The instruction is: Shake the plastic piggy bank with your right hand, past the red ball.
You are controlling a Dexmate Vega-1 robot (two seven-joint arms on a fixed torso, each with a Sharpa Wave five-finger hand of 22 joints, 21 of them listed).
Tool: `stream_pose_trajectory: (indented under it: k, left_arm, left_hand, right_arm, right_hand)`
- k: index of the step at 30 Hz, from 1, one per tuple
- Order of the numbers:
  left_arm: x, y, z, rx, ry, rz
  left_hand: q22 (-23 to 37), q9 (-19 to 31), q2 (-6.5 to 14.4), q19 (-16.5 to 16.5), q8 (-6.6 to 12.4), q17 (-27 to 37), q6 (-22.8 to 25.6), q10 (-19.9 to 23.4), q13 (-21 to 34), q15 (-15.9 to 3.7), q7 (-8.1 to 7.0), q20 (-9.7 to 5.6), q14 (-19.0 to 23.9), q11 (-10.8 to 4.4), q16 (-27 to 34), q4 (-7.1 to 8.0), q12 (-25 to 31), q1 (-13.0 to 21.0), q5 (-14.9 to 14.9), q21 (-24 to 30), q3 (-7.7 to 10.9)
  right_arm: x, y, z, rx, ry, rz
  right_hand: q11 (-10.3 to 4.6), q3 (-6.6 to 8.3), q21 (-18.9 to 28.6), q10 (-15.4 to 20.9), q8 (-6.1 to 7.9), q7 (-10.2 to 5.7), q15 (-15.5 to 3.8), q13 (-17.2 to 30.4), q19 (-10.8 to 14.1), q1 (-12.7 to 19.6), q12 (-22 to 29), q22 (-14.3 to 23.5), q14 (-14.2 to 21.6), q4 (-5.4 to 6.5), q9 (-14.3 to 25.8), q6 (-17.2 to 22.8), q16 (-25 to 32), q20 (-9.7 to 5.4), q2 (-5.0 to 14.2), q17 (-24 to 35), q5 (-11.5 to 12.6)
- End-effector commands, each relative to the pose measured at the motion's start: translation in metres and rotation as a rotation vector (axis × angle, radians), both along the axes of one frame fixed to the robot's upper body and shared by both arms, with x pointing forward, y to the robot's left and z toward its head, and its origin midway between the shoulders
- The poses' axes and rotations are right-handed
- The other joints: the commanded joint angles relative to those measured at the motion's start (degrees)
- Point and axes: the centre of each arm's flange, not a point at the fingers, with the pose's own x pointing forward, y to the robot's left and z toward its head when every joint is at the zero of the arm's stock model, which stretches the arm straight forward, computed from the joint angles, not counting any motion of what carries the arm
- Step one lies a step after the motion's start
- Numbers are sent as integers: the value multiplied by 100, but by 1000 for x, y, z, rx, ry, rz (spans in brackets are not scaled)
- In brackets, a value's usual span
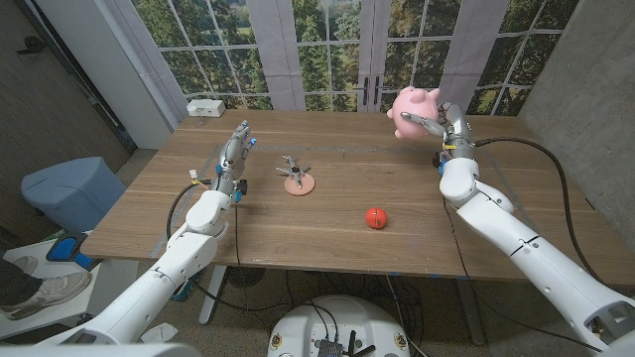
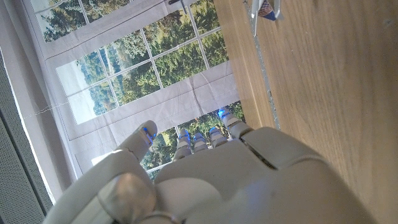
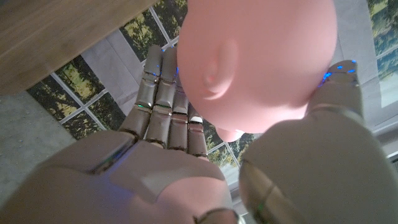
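My right hand (image 1: 448, 126) holds the pink plastic piggy bank (image 1: 411, 110) lifted off the table at the far right. In the right wrist view the piggy bank (image 3: 261, 59) sits between the fingers (image 3: 163, 93) and the thumb. The red ball (image 1: 374, 217) lies on the wooden table (image 1: 327, 228), nearer to me than the piggy bank. My left hand (image 1: 231, 159) stands over the table's left part, fingers apart and holding nothing; the left wrist view shows its palm side.
A small metal object on a pink disc (image 1: 297, 179) sits mid-table between the hands, and its tip (image 2: 266, 9) shows in the left wrist view. A white box (image 1: 206, 107) stands at the far left corner. Windows run behind the table, and a blue bin (image 1: 71, 190) stands left.
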Motion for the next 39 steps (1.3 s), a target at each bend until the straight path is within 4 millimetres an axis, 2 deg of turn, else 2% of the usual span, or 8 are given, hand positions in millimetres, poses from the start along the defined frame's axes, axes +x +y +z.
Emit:
stream_pose_trajectory:
  k: [1,18,27,39]
  left_arm:
    - [-2,0,-2,-2,3,5]
    - [-5,-1,-3,-3,0,5]
    - [-6,-1,-5,-4,0,7]
    - [-6,1,-4,-3,-4,6]
  left_hand:
    - [19,33,262,39,24,12,2,-17,29,-327,-23,-291,23,-10,12,-22,2,-37,18,-5,11]
    - [19,33,265,39,24,13,0,-19,29,-327,-26,-294,22,-14,13,-28,2,-37,17,-5,8]
    - [19,33,265,39,24,13,0,-21,29,-331,-24,-295,21,-15,13,-31,1,-36,16,-6,7]
    - [19,33,265,38,24,13,-2,-19,29,-328,-28,-296,21,-1,13,-33,3,-37,16,-7,6]
  right_arm:
    - [5,11,10,-155,230,86]
    - [2,13,8,-158,224,71]
    - [-5,11,3,-117,127,20]
    - [-14,6,-11,25,-109,-64]
  right_hand:
    - [-1692,1098,50,1738,20,-1686,-2006,672,-279,2287,-19,8,1250,23,59,2117,-18,-643,2312,2173,28]
    - [-1686,1120,99,1749,5,-1677,-2007,721,-326,2286,-81,-3,1262,21,57,2136,-84,-645,2298,2169,54]
    - [-1692,1128,124,1772,6,-1693,-2009,741,-327,2282,-101,-5,1282,23,78,2130,-104,-660,2294,2171,63]
    - [-1700,1136,160,1787,-6,-1700,-2009,770,-333,2271,-138,-8,1313,30,85,2124,-126,-668,2291,2176,71]
